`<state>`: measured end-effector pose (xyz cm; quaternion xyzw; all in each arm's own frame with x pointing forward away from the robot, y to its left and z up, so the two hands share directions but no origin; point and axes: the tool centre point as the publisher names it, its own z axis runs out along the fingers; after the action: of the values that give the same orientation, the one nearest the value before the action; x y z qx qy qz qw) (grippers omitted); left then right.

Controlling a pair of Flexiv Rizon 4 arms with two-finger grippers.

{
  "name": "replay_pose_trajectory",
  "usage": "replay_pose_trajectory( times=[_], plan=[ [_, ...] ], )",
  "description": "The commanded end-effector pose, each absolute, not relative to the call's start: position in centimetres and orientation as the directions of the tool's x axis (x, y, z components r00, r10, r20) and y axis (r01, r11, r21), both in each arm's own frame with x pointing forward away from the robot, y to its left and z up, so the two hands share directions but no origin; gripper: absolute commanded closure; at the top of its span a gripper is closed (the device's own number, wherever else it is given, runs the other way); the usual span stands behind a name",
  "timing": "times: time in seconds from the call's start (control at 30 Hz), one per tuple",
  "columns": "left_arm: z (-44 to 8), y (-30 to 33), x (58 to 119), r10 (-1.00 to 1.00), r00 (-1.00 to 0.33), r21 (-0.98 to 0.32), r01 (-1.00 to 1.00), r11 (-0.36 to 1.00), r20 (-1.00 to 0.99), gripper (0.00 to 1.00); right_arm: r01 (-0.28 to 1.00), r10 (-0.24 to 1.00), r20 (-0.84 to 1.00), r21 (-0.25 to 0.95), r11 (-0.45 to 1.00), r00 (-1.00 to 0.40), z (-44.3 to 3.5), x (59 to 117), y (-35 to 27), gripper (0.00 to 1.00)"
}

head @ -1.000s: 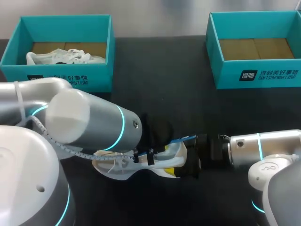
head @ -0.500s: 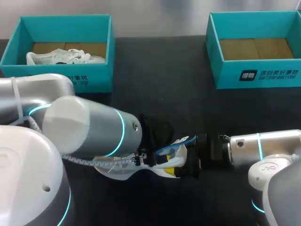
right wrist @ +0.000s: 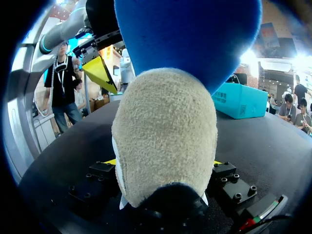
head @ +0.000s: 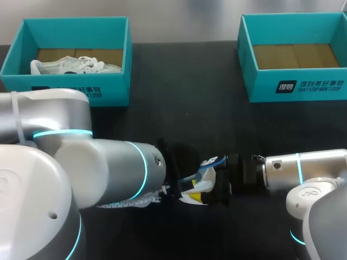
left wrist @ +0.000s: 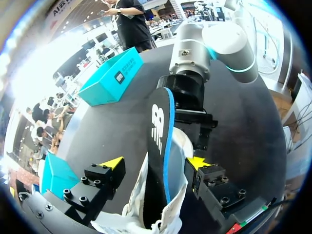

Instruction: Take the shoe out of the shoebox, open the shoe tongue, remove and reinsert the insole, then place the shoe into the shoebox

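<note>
Nearest the robot, low in the head view, the shoe stood on its sole on the black counter, between the two arms, with its white laces trailing under the left arm. The left fingers stood wide apart on either side of the shoe's opening. The insole, black with a blue edge, stuck up out of the shoe between them. One yellow tip was just beside the shoe's white rim and the other tip was apart from it, so the insole was not pinched. From the opposite side, the right fingers held the heel end of the shoe. In the right wrist view the beige heel filled the space between them, only thin slivers of the yellow tips showed on both sides, and the blue underside of the insole rose above the heel.

Farther back, at the far edge of the counter, were two teal boxes, well apart. The left box held a second white shoe. The right box showed only its brown cardboard bottom.
</note>
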<state>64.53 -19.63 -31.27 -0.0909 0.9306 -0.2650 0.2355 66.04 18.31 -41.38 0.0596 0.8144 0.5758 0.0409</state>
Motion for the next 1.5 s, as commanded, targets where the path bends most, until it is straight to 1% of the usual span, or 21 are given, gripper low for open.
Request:
replay_pose_trajectory(
  times=[0.03, 0.07, 0.13, 0.23, 0.3, 0.6, 0.63, 0.73, 0.8, 1.0, 1.2, 1.5],
  plan=[
    [-31.9, -20.4, 64.3, -0.311, -0.855, -0.532, -0.05, 0.845, -0.414, 0.29, 0.051, 0.144, 0.003, 0.941, 0.335, -0.99, -41.5, 66.0, 18.5, 1.0],
    [-32.1, -20.5, 64.3, -0.313, -0.854, -0.532, -0.05, 0.845, -0.416, 0.33, 0.051, 0.144, 0.003, 0.941, 0.335, -0.99, -41.5, 66.0, 18.5, 1.0],
    [-32.2, -20.6, 64.3, -0.316, -0.85, -0.535, -0.048, 0.844, -0.422, 0.36, 0.051, 0.144, 0.003, 0.941, 0.335, -0.99, -41.5, 66.0, 18.5, 1.0],
    [-32.4, -20.8, 64.3, -0.315, -0.849, -0.535, -0.046, 0.843, -0.424, 0.37, 0.051, 0.144, 0.003, 0.941, 0.335, -0.99, -41.5, 66.0, 18.5, 1.0],
    [-32.6, -20.9, 64.2, -0.315, -0.845, -0.536, -0.041, 0.844, -0.432, 0.4, 0.051, 0.144, 0.003, 0.941, 0.335, -0.99, -41.5, 66.0, 18.5, 1.0],
    [-33.2, -21.2, 64.2, -0.316, -0.833, -0.534, -0.03, 0.845, -0.453, 0.45, 0.051, 0.144, 0.003, 0.941, 0.335, -0.99, -41.5, 66.0, 18.5, 1.0],
    [-33.2, -21.2, 64.2, -0.317, -0.832, -0.535, -0.03, 0.845, -0.455, 0.47, 0.051, 0.144, 0.003, 0.941, 0.335, -0.99, -41.5, 66.0, 18.5, 1.0],
    [-33.4, -21.2, 64.3, -0.321, -0.828, -0.534, -0.031, 0.845, -0.46, 0.47, 0.051, 0.144, 0.003, 0.941, 0.335, -0.99, -41.5, 66.0, 18.5, 1.0],
    [-33.6, -21.3, 64.4, -0.325, -0.824, -0.534, -0.033, 0.845, -0.464, 0.5, 0.051, 0.144, 0.003, 0.941, 0.335, -0.99, -41.5, 66.0, 18.5, 1.0],
    [-34.0, -21.3, 64.6, -0.334, -0.818, -0.532, -0.041, 0.846, -0.469, 0.52, 0.051, 0.144, 0.003, 0.941, 0.335, -0.99, -41.5, 66.0, 18.5, 1.0],
    [-34.0, -21.2, 64.7, -0.347, -0.815, -0.541, -0.05, 0.84, -0.464, 0.59, 0.051, 0.144, 0.003, 0.941, 0.335, -0.99, -41.5, 66.0, 18.5, 1.0],
    [-33.4, -20.9, 65.3, -0.369, -0.805, -0.554, -0.061, 0.831, -0.464, 0.62, 0.051, 0.144, 0.003, 0.941, 0.335, -0.99, -41.5, 66.0, 18.5, 1.0]
  ],
)
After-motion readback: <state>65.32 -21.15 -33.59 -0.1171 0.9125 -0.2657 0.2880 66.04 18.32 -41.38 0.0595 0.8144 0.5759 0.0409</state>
